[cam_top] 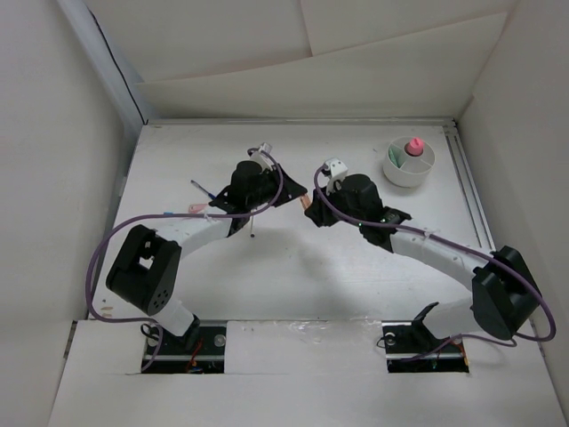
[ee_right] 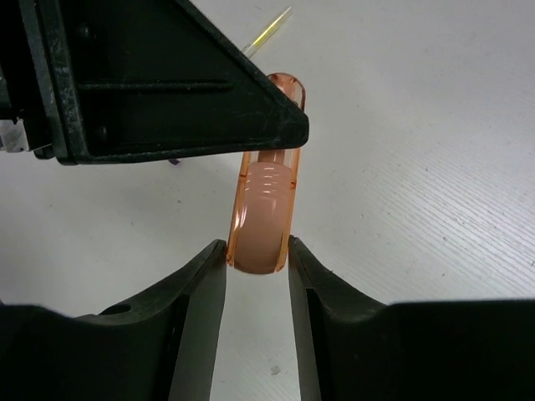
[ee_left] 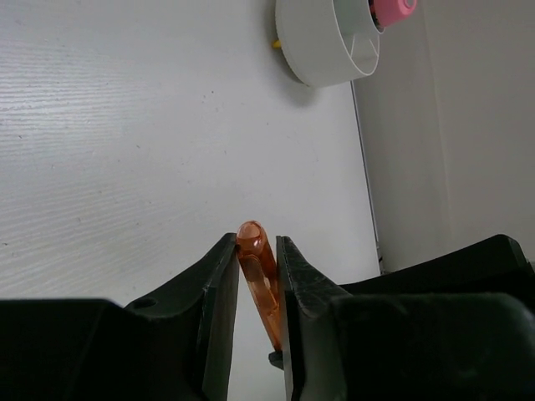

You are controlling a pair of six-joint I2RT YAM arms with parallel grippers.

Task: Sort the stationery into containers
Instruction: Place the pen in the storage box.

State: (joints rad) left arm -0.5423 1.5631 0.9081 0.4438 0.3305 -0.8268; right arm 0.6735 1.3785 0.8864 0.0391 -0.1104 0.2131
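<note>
Your left gripper [ee_left: 257,244] is clamped on the orange piece [ee_left: 249,234], both fingers pressed to its sides. Your right gripper [ee_right: 257,247] grasps the same piece at its other end, so it hangs between the two above the table [cam_top: 356,267]. The white cup [cam_top: 404,175] stands well apart at the far right, with the pink-capped tube [cam_top: 413,145] upright in one compartment. A yellow pencil [ee_right: 269,32] and a blue pen [cam_top: 203,189] lie on the table. The left finger hides the piece's middle in the right wrist view, and the cup's other contents are unclear.

Translucent orange piece [ee_right: 263,209], white cup [cam_top: 402,178]
</note>
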